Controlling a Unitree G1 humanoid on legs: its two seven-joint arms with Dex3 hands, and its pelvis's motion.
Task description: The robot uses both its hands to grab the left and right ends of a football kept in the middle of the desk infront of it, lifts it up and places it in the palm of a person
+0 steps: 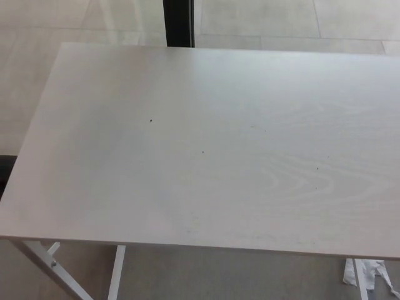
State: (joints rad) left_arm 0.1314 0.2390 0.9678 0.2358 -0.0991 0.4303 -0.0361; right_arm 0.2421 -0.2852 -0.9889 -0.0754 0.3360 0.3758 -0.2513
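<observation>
A: Head view status?

B: Just the desk [206, 156]. Pale wood-grain top, fills most of the frame, far edge runs along the top of the picture, near edge along the bottom.

A: Hands?

B: Neither the left hand nor the right hand is in frame, no arm either. Can't tell finger state for either one.

A: Football?

B: Not in frame, so I can't tell where it sits. Same for the person.

A: Anything else visible?

B: A few tiny dark specks [150, 120] on the desktop. White desk legs [115, 275] show under the near edge at lower left. Dark vertical post [179, 22] behind the far edge. Crumpled white scrap [369, 275] on the floor at lower right. Tiled floor [262, 19] beyond the desk.
</observation>
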